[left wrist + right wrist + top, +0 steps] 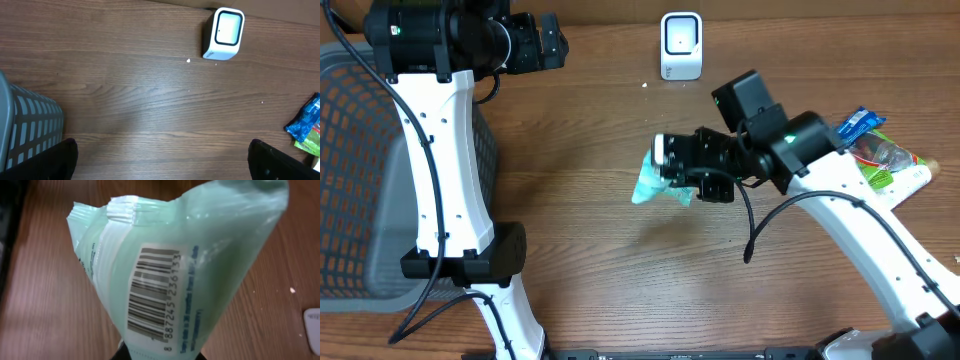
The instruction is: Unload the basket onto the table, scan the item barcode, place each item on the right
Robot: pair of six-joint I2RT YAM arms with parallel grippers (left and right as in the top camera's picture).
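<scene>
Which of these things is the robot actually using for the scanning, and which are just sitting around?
In use: green packet, its barcode showing, gripped by the right gripper; white scanner.

Lying about: grey basket; blue packet and the other packs beside it; left gripper, open and empty.

Counting the things on the brown surface (pixel 590 250)

There are two robot arms, the left arm (pixel 440 150) and the right arm (pixel 850 200). Each arm has one claw, so that makes two claws: the left claw (pixel 556 42) and the right claw (pixel 665 170). There is one white scanner (pixel 681 45), one gray basket (pixel 360 180), and one green packet (pixel 230 255) with one barcode (pixel 150 295) on it. In the pile (pixel 890 165) at the right edge there is one blue packet (pixel 858 124); the rest is too jumbled to count.
</scene>
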